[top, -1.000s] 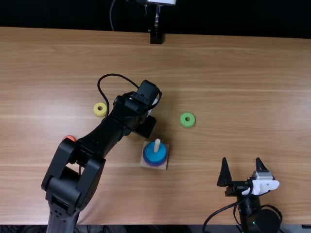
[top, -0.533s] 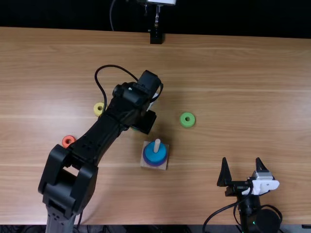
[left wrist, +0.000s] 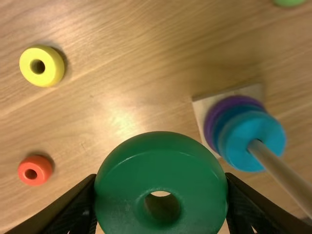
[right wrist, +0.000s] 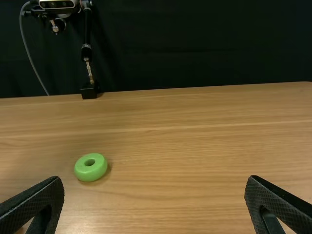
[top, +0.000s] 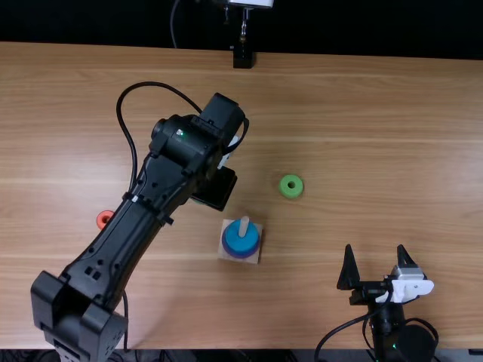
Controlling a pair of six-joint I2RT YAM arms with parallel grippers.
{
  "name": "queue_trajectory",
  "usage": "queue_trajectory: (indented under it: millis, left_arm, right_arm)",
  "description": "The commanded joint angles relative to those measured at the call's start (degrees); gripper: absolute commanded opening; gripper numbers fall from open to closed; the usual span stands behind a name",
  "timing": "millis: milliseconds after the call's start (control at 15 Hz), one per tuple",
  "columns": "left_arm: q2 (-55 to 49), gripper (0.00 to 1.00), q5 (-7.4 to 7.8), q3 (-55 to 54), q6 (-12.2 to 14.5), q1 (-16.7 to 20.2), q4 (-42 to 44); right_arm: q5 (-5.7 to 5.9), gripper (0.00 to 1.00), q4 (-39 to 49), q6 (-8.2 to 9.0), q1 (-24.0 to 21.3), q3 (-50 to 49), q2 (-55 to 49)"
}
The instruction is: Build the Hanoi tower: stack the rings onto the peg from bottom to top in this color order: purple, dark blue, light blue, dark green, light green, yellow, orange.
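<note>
Top view, and it's the left gripper point(top: 215, 188) with the action, up beside the wooden base point(top: 225, 255) but not over the peg point(top: 244, 226). Down on that peg, the light blue ring point(top: 237, 242) sits uppermost, a purple rim peeking out beneath. Out on the table point(top: 377, 151) the light green ring point(top: 284, 183) lies near the base, apart from it, while the orange ring point(top: 102, 219) waits beyond the left arm point(top: 109, 245). And the right gripper point(top: 375, 249) stands well clear, spread wide, grasping nothing.

Left wrist view, and here's the prize: the dark green ring point(left wrist: 161, 151) clasped firmly between the two fingers, its hole facing the camera! That's ring four, judging by the order, and placing it looks like the step in hand. This angle brings out the layering too: the purple ring point(left wrist: 212, 119) at the bottom, the dark blue ring point(left wrist: 225, 126) sandwiched in the middle, light blue on top. The yellow ring point(left wrist: 52, 68) lies flat out on the wood, well apart from orange. What's the next move? Carry dark green across, line its hole up with the peg tip, keep it level, lower, let go. Off-centre, it could catch on the tip and tip over.

Right wrist view, far quieter: light green rests flat beyond the parted fingers, out of their grasp, the likely next pick once dark green is home.
</note>
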Motion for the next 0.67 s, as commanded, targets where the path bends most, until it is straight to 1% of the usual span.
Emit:
queue_trajectory:
  millis: [0,200,400,600]
  left_arm:
    - [-3.7,0.00,0.25,1.8,-2.9,-1.9,-0.2]
    - [-6.4,0.00,0.25,1.7,-6.1,-4.2,-0.2]
    - [-7.3,0.00,0.25,1.6,-8.4,-6.5,-0.2]
    - [-7.1,0.00,0.36,1.5,-8.9,-8.7,0.1]
  right_arm:
    - [-0.12,1.00,0.3,0.03,-0.2,-0.3,-0.6]
    - [-0.02,1.00,0.3,0.03,-0.2,-0.3,-0.6]
    - [-0.12,1.00,0.3,0.03,-0.2,-0.3,-0.6]
    - [-0.12,1.00,0.3,0.03,-0.2,-0.3,-0.6]
